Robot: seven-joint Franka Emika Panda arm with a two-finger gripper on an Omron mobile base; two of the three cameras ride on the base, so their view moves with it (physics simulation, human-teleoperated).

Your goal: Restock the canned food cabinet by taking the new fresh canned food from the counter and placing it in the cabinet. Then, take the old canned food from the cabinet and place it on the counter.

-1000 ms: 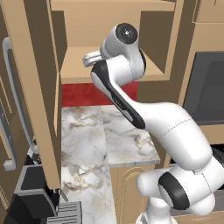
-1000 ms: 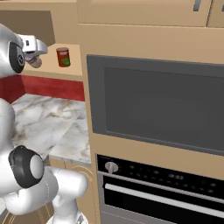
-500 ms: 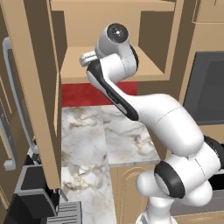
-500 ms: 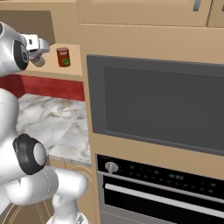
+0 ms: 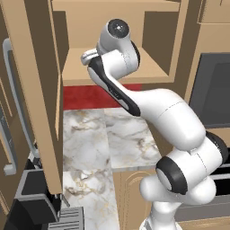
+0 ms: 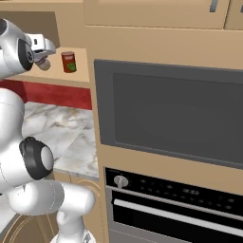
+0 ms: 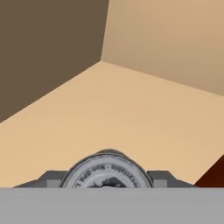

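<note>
New fresh canned food [image 7: 106,171]: silvery lid showing between the finger tips, label cut off below, gripper [image 7: 106,178] clamping it over the cabinet [image 5: 134,69] shelf. Old canned food [image 6: 69,61]: standing upright on the shelf's right part, just beside the gripper. Counter [image 5: 90,134]: marble, lying below a red wall strip. Oven [image 6: 175,118]: sitting right of the cabinet. Fingers [image 7: 52,178] mostly hiding behind the lid.

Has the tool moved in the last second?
Yes. In the right base view the tool has edged toward the red can on the cabinet shelf.
</note>
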